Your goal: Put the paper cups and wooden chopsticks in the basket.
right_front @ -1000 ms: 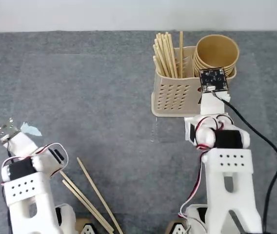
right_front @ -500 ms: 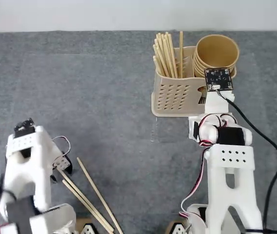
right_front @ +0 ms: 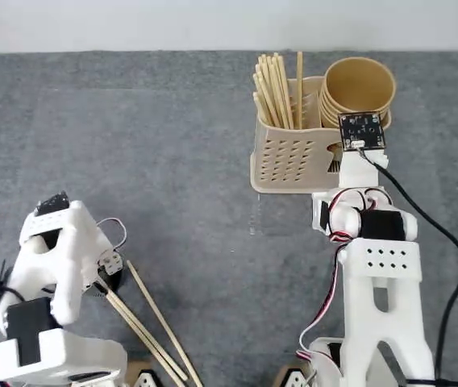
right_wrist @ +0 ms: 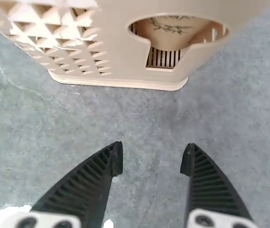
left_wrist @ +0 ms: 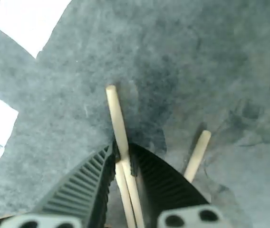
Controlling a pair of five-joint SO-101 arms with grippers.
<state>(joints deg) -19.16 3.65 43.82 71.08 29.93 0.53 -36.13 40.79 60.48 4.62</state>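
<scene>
Nips one wooden chopstick (left_wrist: 117,118) near one end in the narrowed left gripper (left_wrist: 122,152), low on the grey mat (right_front: 172,161), well apart from the basket (right_front: 289,157) with its stacked paper cups (right_front: 360,85). Holds the right gripper (right_wrist: 151,159) wide beside that basket. Likely light, stiff, smooth, apt to swivel; better pinched nearer mid-length.

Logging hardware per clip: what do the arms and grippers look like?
Left arm and right arm: white plastic shells, black motors, thin coloured wires. Left gripper and right gripper: black, ribbed, tapered fingers. A thick black cable leaves the right wrist's circuit board.
</scene>
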